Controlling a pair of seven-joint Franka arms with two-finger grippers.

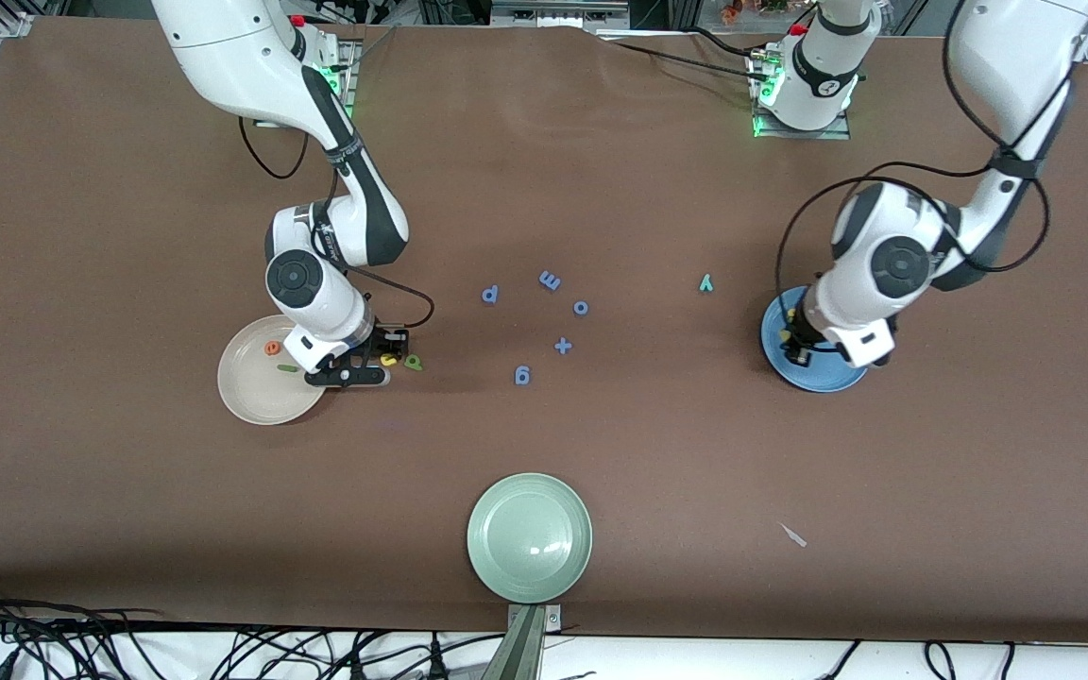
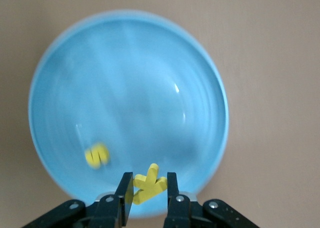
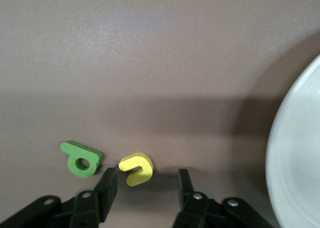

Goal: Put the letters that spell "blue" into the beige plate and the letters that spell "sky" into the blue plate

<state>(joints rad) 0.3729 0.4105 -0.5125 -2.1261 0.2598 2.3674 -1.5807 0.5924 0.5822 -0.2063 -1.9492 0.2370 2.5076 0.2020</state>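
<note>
My left gripper (image 2: pixel 148 188) is shut on the yellow k (image 2: pixel 149 184) above the rim of the blue plate (image 2: pixel 130 78). The yellow s (image 2: pixel 97 155) lies in that plate. My right gripper (image 3: pixel 146 185) is open and low at the table beside the beige plate (image 3: pixel 300 158). The yellow u (image 3: pixel 136 168) lies just off its fingertips, untouched, with the green b (image 3: pixel 80 159) next to it. The orange e (image 1: pixel 272 348) and the green l (image 1: pixel 287 368) lie in the beige plate (image 1: pixel 256 397). The teal y (image 1: pixel 706 282) is on the table, farther from the front camera than the blue plate (image 1: pixel 827 376).
Blue letters p (image 1: pixel 490 295), m (image 1: pixel 550 280), o (image 1: pixel 581 307), g (image 1: pixel 522 375) and a plus sign (image 1: pixel 563 346) are scattered mid-table. A pale green plate (image 1: pixel 530 536) sits near the table's front edge. A small pale scrap (image 1: pixel 794 535) lies toward the left arm's end.
</note>
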